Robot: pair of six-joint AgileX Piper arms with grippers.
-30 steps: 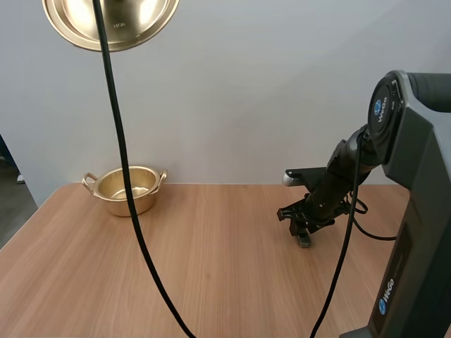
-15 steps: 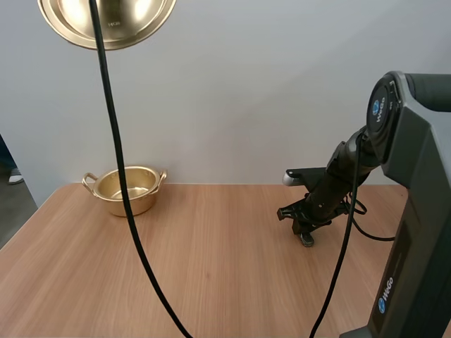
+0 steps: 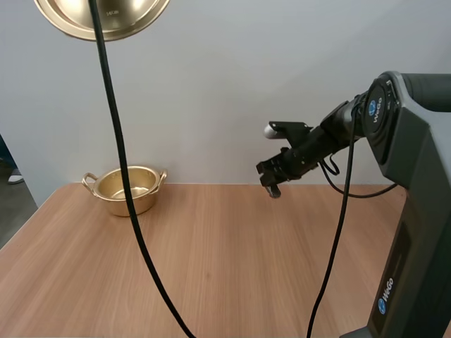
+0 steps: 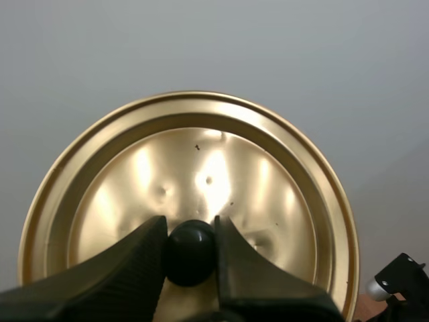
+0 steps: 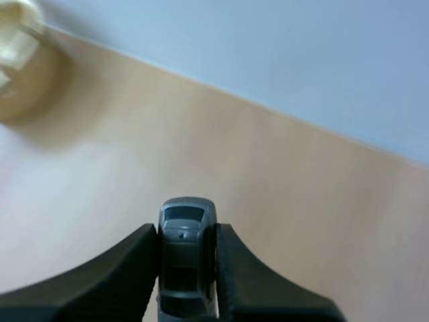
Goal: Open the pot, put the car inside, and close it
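Lid [image 3: 106, 17] hangs high above the pot [image 3: 127, 190], its black knob [image 4: 190, 253] pinched by the left end effector [image 4: 190, 231]. The pot stands open at the surface's [image 3: 211, 260] far left corner. Well right of the pot, clear of the surface, the right end effector [image 3: 271, 186] clamps the grey car [image 5: 186, 255].

housing text: "WeGo", white letters running up the right arm's grey base housing [image 3: 416, 232], next to a small round blue badge, low on its side.
joint text: white lettering plus blue badge on the upper joint [image 3: 384, 105]; likely the same "WeGo", hard to read.
lid mark: tiny dark print on the gold lid [image 3: 130, 14], unreadable.
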